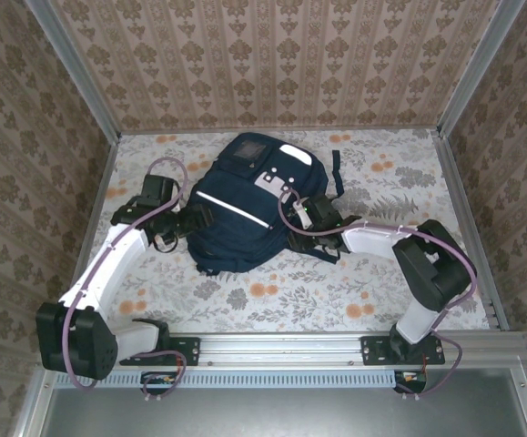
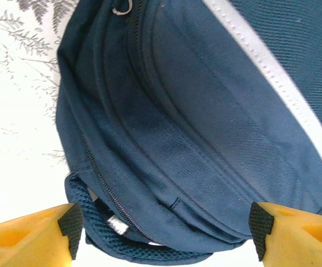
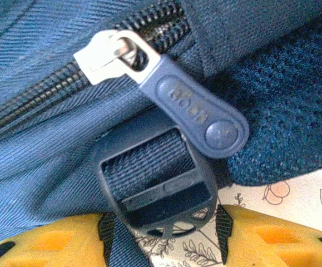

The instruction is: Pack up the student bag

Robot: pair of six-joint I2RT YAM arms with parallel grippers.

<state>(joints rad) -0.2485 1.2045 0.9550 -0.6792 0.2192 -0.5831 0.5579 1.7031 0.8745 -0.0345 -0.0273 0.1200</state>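
— Lying at the middle of the table (image 1: 354, 291), front pocket up, the bag (image 1: 245, 205) is flanked by both arms. How are the tools set?

— The left gripper (image 2: 166, 231) is spread wide at the bag's left side, and nothing is pinched. The right gripper (image 3: 166, 233) is half spread at the right side, and the buckle (image 3: 155, 183) is seen between its pads (image 3: 108, 236). Whether the buckle is pressed cannot be told.

— And the zip?

— It looks closed there. The slider (image 3: 113, 55) and its pull (image 3: 197, 108) are seen just above the buckle, with the pull laid across the strap.

— So opening is judged to be the step in hand. How is it done well?

— The pull should be taken, not the buckle. The jaws are best lifted clear of the strap and closed on the flat tab alone. The bag should be steadied by the left gripper, and the pull drawn along the teeth, never away from them, so that no fabric is caught.
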